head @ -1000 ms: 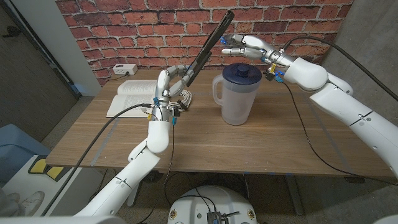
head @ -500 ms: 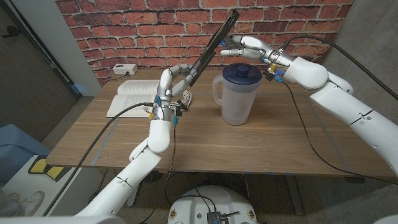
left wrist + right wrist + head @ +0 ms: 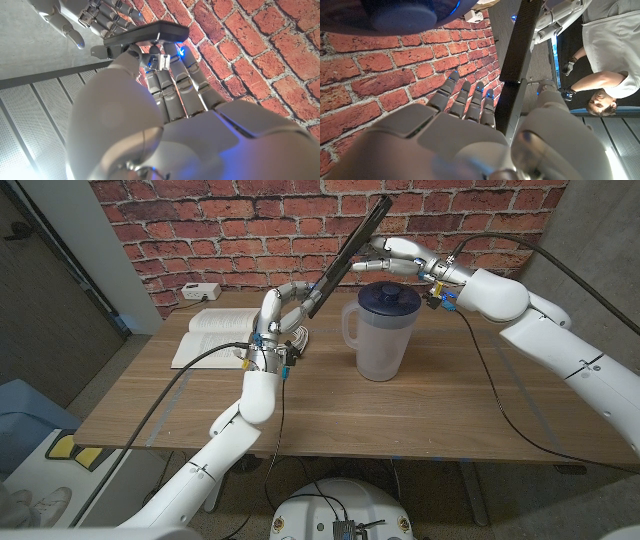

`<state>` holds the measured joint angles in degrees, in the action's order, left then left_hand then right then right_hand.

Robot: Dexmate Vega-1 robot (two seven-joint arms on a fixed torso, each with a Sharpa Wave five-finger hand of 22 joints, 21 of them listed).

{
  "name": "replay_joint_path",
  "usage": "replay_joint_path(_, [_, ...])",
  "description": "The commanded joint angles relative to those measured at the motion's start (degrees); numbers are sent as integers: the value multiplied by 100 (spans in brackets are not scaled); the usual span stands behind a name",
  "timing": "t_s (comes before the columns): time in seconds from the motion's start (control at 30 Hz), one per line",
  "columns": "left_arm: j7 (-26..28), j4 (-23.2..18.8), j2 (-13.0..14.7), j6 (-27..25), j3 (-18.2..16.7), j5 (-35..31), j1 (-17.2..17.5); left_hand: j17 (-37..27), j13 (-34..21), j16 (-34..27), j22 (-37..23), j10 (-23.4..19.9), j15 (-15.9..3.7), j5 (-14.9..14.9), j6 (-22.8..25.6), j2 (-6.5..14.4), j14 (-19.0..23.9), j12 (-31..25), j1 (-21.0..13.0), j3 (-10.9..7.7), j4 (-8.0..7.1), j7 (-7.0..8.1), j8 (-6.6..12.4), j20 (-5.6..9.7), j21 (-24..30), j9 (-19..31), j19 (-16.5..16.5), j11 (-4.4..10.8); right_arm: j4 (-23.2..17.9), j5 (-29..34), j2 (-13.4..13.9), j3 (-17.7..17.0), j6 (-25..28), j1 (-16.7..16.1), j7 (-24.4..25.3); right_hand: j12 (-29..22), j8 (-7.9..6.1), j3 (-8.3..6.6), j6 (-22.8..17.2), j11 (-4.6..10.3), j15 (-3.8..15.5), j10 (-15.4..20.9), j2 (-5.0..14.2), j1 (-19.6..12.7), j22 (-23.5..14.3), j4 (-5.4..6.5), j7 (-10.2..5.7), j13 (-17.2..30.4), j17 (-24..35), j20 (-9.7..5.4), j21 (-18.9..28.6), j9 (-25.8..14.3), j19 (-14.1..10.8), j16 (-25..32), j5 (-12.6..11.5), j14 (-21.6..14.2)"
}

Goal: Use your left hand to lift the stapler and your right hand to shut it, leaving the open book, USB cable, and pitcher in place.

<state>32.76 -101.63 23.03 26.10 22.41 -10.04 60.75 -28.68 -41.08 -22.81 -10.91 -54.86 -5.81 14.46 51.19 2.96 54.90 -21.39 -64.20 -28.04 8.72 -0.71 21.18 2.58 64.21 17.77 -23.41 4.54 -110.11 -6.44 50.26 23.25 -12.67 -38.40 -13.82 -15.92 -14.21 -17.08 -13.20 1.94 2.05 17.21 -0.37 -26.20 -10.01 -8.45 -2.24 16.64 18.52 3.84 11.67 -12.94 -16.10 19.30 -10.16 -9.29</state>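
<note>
Left hand (image 3: pixel 282 308) grips the stapler (image 3: pixel 350 252) raised and swung open; right hand (image 3: pixel 392 256) touches its far arm above the pitcher (image 3: pixel 382 332).

The black stapler (image 3: pixel 348 252) is up in the air above the desk, swung wide open, its long arm slanting up toward the brick wall, lower end gripped, upper end touched by fingers, above the pitcher (image 3: pixel 380 330)
</note>
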Motion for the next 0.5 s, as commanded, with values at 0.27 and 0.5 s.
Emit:
replay_joint_path(0.27, [-163, 166, 4, 77, 104, 39, -138, -23, -22, -3, -1, -283, -723, 11, 380, 336, 283, 22, -359, -169, 111, 298, 22, 307, 79, 70, 29, 242, -145, 223, 103, 55, 242, 127, -143, -122, -74, 43, -69, 53, 419, 87, 12, -114, -51, -8, -70, 187, 117, -32, 96, -65, -285, 104, -9, -58])
replay_joint_path(0.5, [-133, 154, -7, 68, 102, -8, -146, -18, -43, 15, 6, -283, -710, 9, 376, 327, 289, 33, -347, -179, 108, 298, 16, 305, 103, 75, 34, 252, -161, 320, 135, 93, 255, 188, -213, -202, -102, 9, -85, 53, 443, 133, 61, -253, -78, -44, -89, 294, 178, -115, 152, -105, -419, 169, -18, -149])
